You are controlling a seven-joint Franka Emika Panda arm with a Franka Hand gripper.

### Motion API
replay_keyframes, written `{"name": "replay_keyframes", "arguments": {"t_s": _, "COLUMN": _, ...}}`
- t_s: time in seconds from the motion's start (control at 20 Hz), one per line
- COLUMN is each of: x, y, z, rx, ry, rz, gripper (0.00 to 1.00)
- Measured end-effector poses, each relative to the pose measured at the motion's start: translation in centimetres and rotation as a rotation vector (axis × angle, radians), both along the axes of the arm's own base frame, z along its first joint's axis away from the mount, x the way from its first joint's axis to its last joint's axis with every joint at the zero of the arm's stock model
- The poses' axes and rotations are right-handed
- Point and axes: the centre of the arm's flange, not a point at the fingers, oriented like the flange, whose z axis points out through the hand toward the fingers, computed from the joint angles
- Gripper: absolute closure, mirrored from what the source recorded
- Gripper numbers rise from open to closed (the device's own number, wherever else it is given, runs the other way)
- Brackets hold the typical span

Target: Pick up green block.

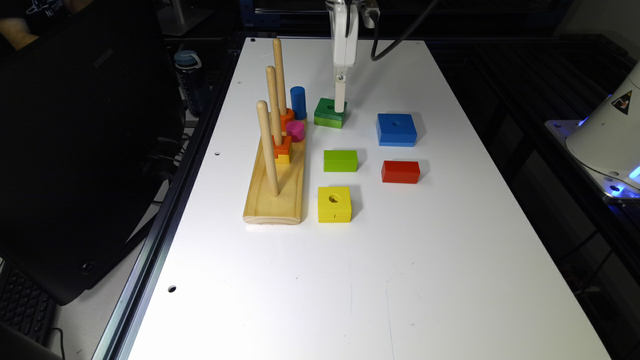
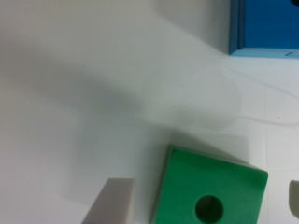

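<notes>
Pincer (image 2: 201, 205) fingers stand spread wide on either side of the square wooden green block with the round centre hole (image 2: 212, 191); from my wrist view I see one pale finger (image 2: 112, 200) just beside one edge of the block and the other at the far edge, neither clearly touching it. From the exterior view I have the pincer (image 1: 340, 102) low over that green block (image 1: 329, 113), which sits flat on the white surface (image 1: 400, 250) just beside the wooden peg board (image 1: 275, 195) and near the square blue block with a hole (image 1: 396, 129). Nearer the camera lie the solid lime-green rectangular block (image 1: 340, 160), the red rectangular block (image 1: 400, 171) and the yellow square block with a hole (image 1: 334, 204).
</notes>
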Motion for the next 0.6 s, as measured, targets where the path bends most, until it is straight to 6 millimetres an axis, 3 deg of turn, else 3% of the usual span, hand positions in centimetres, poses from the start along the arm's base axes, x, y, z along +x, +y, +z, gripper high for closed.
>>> {"name": "replay_keyframes", "arguments": {"t_s": 0.2, "x": -0.02, "y": -0.08, "z": -1.03, "rx": 0.002, "ry": -0.004, "rz": 0.000, "gripper": 0.00}}
{"name": "replay_keyframes", "arguments": {"t_s": 0.6, "x": 0.33, "y": -0.06, "z": -0.75, "rx": -0.001, "ry": -0.012, "rz": 0.002, "gripper": 0.00}}
